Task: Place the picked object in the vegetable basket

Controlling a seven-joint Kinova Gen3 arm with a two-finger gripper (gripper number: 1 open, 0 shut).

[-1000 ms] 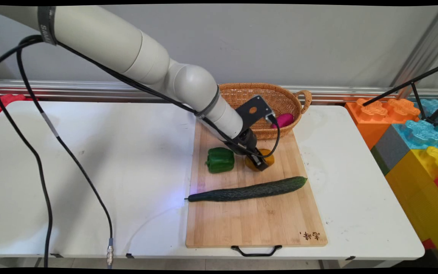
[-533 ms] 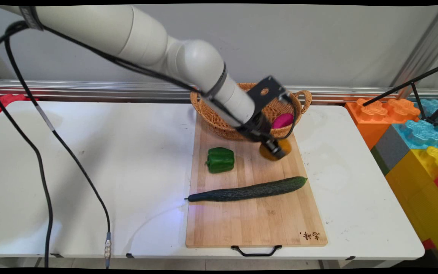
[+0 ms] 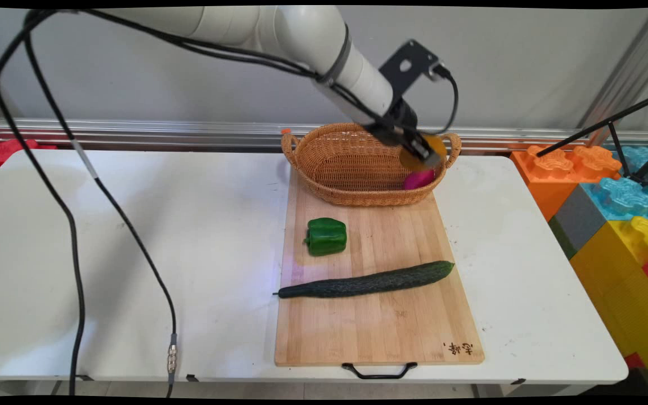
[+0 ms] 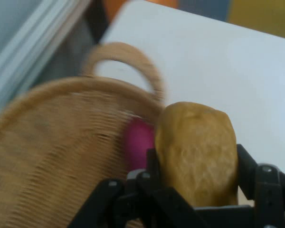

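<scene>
The pincer (image 3: 424, 152) is pinching a yellow-brown potato (image 4: 197, 152) above the basket's (image 3: 352, 169) right rim (pink item (image 4: 138, 142) below); a slipping grip risks spilling it outside.

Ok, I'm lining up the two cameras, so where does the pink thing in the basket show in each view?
Main view: the pink thing lies inside the basket at its right end, just below the gripper and the yellow-brown thing it holds.
Hand view: the pink thing is at centre, left of the yellow-brown thing.
Shared landmark: the basket's right handle.
</scene>
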